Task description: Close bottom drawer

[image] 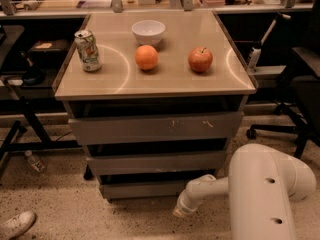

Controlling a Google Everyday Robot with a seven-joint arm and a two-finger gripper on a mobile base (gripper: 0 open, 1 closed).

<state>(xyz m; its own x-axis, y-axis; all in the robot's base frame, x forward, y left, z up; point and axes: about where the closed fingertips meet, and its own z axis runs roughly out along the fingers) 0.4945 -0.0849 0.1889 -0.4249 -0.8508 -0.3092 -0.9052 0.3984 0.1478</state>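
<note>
Wood-grain bottom drawer (142, 189) sits just up-left of your claw (180, 212), near the floor. Claw opening: cannot tell. Panel looks stiff, handleless, likely light on slides; press flat on the front's middle, no grip needed. Off-centre pushes may rack it.

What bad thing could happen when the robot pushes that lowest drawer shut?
The claw sits low by the right end of the bottom drawer, not at its middle. A push from there might slip off the corner or jam the drawer crooked. A hard bump could also shake the cabinet, so the orange and apple on top might roll.
</note>
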